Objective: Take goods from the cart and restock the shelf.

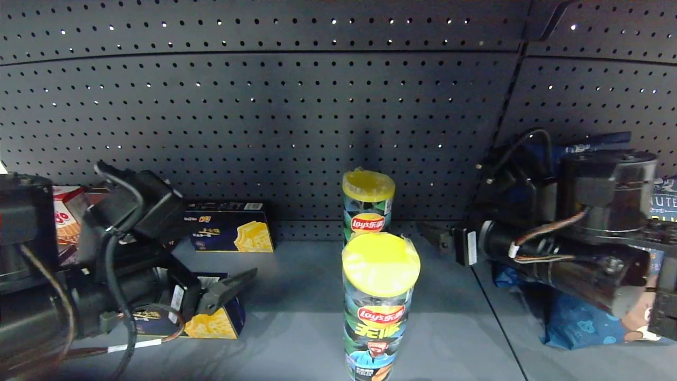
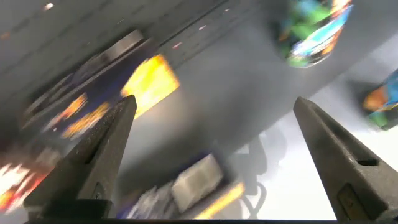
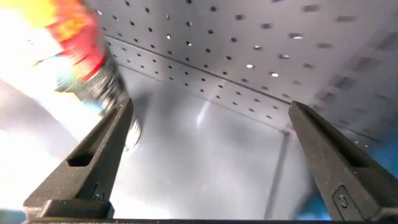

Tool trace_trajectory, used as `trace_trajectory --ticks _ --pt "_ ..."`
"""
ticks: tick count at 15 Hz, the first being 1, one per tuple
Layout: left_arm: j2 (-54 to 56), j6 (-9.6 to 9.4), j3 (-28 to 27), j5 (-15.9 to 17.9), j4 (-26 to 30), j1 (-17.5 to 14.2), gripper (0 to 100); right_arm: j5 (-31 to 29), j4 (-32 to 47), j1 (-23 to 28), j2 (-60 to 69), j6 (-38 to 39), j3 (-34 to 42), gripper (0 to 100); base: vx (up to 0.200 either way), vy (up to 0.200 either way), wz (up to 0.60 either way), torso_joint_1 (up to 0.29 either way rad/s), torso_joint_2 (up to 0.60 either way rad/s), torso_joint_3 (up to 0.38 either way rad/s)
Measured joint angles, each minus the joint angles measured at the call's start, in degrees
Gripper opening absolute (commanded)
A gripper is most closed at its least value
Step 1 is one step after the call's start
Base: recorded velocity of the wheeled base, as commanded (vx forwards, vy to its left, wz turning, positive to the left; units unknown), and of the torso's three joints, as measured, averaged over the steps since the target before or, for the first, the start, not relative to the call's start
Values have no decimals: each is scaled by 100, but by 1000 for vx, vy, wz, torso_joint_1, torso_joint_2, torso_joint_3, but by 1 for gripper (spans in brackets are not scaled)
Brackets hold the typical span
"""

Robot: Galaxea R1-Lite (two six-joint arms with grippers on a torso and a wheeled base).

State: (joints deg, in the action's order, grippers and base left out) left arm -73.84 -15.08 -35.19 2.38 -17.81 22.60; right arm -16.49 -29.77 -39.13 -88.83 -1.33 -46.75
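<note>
Head view: a dark shelf (image 1: 296, 317) with a perforated back panel (image 1: 264, 106), and one arm held over it on each side.
Front chip can (image 1: 380, 312): stands upright with a yellow lid, mid-shelf and near the front edge. It is between the two arms and neither touches it.
Rear chip can (image 1: 368, 206): stands upright straight behind the front one, close to the back panel.
Left jaws: spread wide with nothing between them, over the left part of the shelf and well apart from the front chip can. The left wrist view shows bare shelf and a blurred box between the fingers (image 2: 106, 149).
Right jaws: wide open and empty, just to the right of the rear chip can and not touching it. In the right wrist view the blurred can sits beside one of the fingers (image 3: 99, 162).
Back biscuit box (image 1: 230, 226): blue and yellow, lying at the left against the panel.
Near biscuit box (image 1: 214, 320): same colours, nearer the front, partly under the left arm.
Red-and-white box (image 1: 66, 217): at the far left, partly hidden by the arm.
Blue bag (image 1: 576, 320): lies at the right end of the shelf, below the right arm.
</note>
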Motion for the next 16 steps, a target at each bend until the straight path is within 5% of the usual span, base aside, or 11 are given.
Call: trace_trajectory --ticks 7,10,16 --pt "1742 72 1287 35 51 -1254 100 372 -127 315 2191 -94 1829 100 0 0 0 0 0 0" --pt "2486 90 1996 16 77 -1740 100 432 -59 1096 3294 -94 2801 100 0 0 0 0 0 0" --pt "3244 112 2699 -948 84 -1986 100 457 276 3023 5163 -52 4205 100 0 0 0 0 0 0"
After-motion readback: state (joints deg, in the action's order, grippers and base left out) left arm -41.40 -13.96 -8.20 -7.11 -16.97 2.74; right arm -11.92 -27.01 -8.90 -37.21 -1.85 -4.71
